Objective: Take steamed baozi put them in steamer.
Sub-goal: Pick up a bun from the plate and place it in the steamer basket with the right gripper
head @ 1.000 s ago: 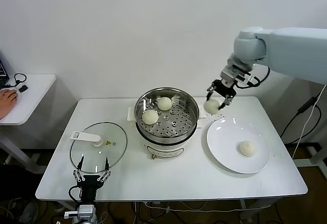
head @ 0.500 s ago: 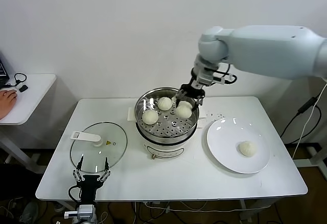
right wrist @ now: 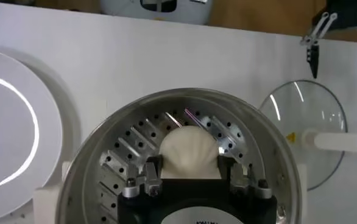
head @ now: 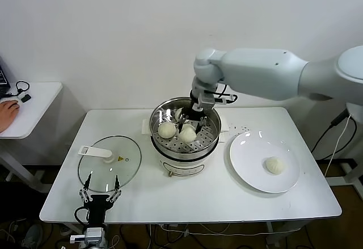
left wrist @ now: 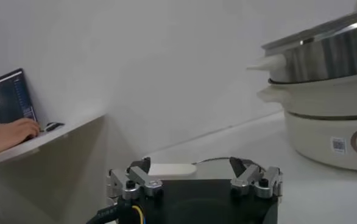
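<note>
Looking down from the right wrist camera, the right end effector (right wrist: pixel 189 173) holds a baozi (right wrist: pixel 189 152) over the perforated tray of the steamer (right wrist: pixel 99 137), fingers at either side of it. The head view alone shows three buns in the steamer and a last bun (head: pixel 275 164) on the white plate (head: pixel 249 172). The left end effector (left wrist: pixel 194 176) hangs spread apart above the glass lid (head: pixel 108 164) on the counter (head: pixel 187 201).
</note>
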